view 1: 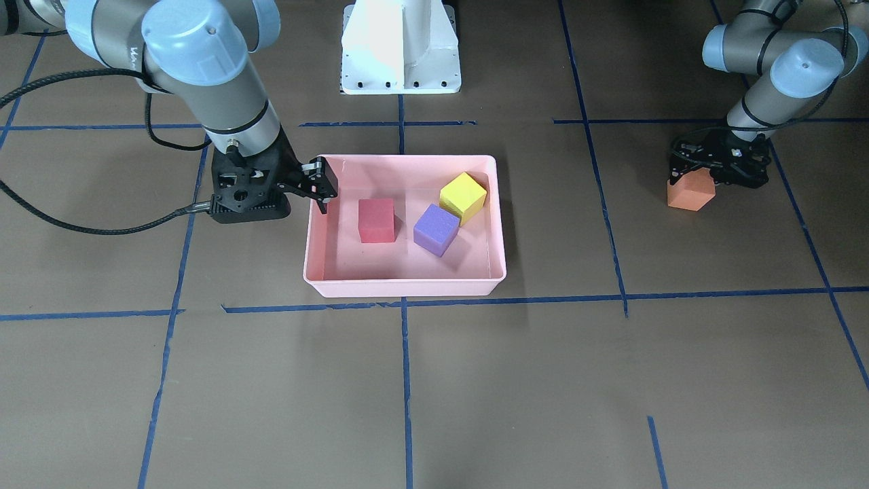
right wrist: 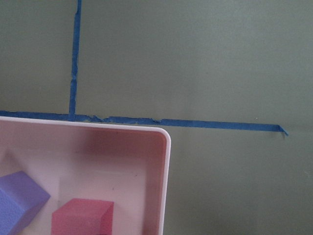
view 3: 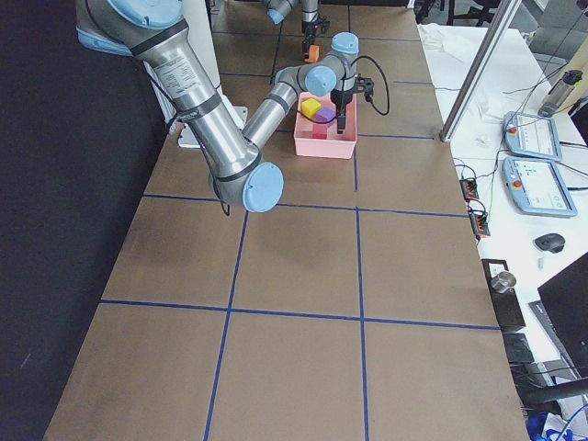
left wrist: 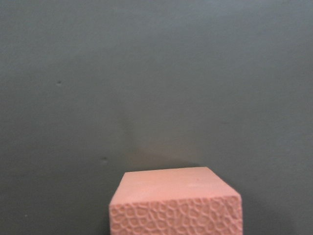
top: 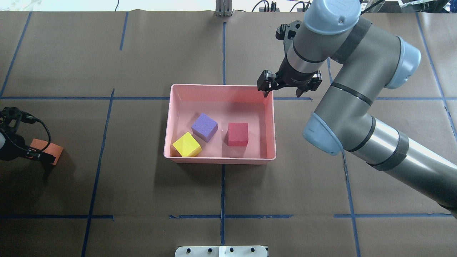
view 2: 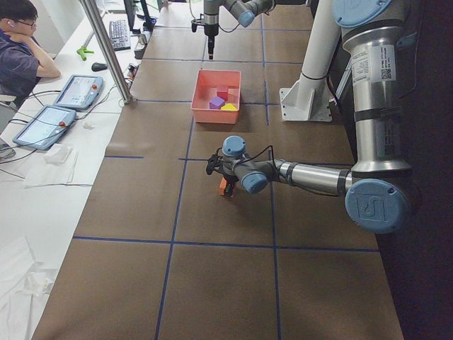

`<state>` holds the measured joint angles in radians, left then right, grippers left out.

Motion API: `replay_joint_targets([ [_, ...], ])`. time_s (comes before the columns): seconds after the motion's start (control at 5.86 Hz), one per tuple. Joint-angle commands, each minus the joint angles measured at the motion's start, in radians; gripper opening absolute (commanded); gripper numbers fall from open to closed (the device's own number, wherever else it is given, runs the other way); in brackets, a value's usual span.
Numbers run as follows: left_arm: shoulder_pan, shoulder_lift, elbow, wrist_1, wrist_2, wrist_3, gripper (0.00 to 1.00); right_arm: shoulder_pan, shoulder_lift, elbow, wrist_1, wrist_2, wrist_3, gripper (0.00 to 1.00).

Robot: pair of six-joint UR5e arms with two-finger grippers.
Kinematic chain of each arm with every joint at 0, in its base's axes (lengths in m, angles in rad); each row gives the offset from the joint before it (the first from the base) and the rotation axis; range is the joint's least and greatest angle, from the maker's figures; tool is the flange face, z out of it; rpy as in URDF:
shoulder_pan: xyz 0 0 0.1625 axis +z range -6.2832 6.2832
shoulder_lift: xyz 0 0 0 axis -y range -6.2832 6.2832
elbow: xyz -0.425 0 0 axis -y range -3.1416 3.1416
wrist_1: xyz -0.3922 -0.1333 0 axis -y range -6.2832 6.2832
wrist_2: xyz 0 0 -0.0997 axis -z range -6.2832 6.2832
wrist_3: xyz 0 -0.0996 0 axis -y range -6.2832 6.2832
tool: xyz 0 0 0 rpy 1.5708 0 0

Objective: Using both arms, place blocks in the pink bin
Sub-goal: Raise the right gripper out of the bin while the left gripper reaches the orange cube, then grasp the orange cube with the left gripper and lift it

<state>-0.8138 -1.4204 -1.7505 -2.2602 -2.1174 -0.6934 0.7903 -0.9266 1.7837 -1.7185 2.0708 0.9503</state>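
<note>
The orange block (view 1: pixel 691 193) lies on the brown tabletop (view 1: pixel 475 380), far toward the end on the robot's left and well apart from the pink bin (top: pixel 221 86). The left gripper (view 1: pixel 696 173) is low over it, and its black fingers (view 1: pixel 674 171) come down at the sides of the block. I cannot tell if they press the block or only stand beside it. The block is a matte foam cube, salmon-orange, and the left wrist view shows a fine net pattern on one face.

The pink bin stands near the middle of the tabletop. Three blocks are inside it. The red block (top: pixel 238 134) sits alone, toward the bin's side on the robot's right. The purple block (top: pixel 204 127) and the yellow-green block (top: pixel 186 144) are just beside each other and seem to touch at an edge. The yellow-green one is in the bin's corner nearest the robot, on its left.

The right gripper (top: pixel 282 91) is at the bin's far corner on the robot's right. Its fingers (top: pixel 265 89) are spread wide and hold nothing. One is over the rim, the other outside the bin.
</note>
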Motion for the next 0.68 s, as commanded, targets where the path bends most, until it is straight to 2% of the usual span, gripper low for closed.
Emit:
replay_joint_targets([
  [0.0,-0.011,-0.076,-0.102,0.165,0.0,-0.001,0.47,0.076,-0.044,0.005,0.0,0.04,-0.123,1.0],
  [0.17,-0.019,-0.153,-0.194,0.35,0.002,-0.004,0.47,0.124,-0.096,0.022,0.002,0.066,-0.221,1.0],
  [0.34,-0.019,-0.313,-0.248,0.598,0.002,-0.015,0.47,0.177,-0.159,0.038,0.003,0.087,-0.343,1.0],
  [0.51,-0.01,-0.52,-0.242,0.825,0.005,-0.088,0.47,0.222,-0.208,0.039,0.007,0.101,-0.448,1.0],
])
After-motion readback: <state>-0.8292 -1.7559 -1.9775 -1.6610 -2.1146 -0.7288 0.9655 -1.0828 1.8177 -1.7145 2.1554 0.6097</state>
